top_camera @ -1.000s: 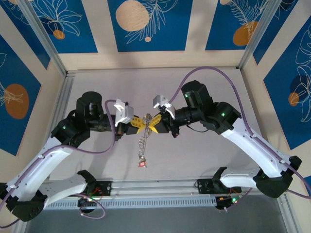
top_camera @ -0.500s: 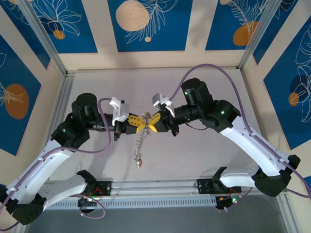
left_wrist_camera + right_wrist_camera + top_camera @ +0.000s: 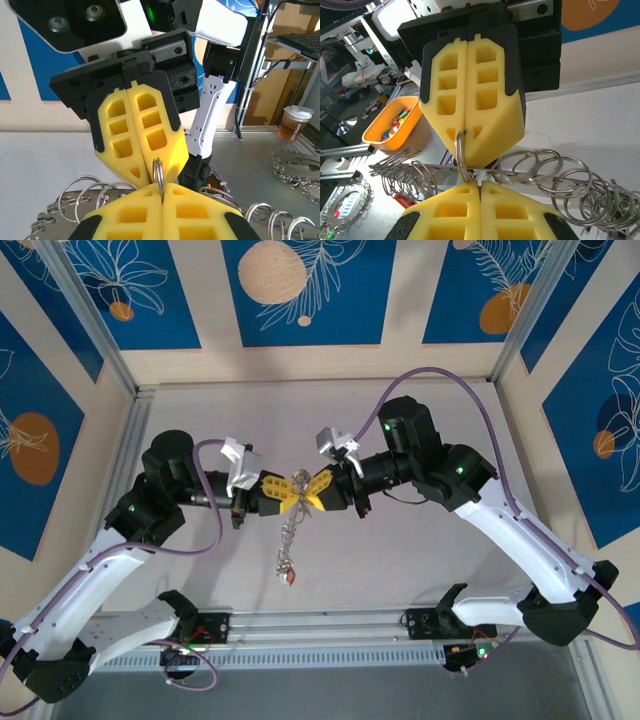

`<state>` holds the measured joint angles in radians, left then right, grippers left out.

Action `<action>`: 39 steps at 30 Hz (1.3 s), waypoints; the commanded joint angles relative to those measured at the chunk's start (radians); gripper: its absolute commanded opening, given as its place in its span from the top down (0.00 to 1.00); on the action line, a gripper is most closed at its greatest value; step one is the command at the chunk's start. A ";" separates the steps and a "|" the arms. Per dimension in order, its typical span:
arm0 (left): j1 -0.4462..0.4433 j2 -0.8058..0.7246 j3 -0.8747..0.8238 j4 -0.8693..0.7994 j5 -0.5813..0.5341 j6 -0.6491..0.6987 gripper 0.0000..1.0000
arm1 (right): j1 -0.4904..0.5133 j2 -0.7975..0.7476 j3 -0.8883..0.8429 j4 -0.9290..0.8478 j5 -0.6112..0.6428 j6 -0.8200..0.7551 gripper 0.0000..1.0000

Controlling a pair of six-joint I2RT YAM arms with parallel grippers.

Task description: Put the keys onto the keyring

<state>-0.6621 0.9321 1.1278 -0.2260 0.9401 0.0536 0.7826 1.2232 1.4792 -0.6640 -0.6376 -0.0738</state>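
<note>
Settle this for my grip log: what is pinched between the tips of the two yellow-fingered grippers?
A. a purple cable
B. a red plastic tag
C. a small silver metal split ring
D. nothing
C: the small silver metal split ring sits clamped between the shut left gripper and the shut right gripper, tip to tip.

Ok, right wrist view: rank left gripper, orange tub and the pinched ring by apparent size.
1. left gripper
2. orange tub
3. pinched ring
The tub is farther back, so its real size is unsure.
</note>
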 commanded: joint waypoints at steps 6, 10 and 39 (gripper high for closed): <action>-0.008 -0.025 0.004 0.154 0.098 -0.028 1.00 | -0.009 0.069 0.019 0.040 0.017 0.057 1.00; -0.008 -0.024 -0.001 0.149 0.109 -0.021 1.00 | -0.006 0.092 0.047 0.035 0.000 0.067 1.00; 0.003 -0.027 0.062 -0.131 0.070 0.168 1.00 | 0.012 0.059 0.113 -0.006 0.057 0.058 1.00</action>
<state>-0.6472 0.9066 1.1580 -0.3138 0.9581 0.1711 0.8078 1.2934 1.5822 -0.7444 -0.6586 -0.0246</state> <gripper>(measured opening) 0.048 0.054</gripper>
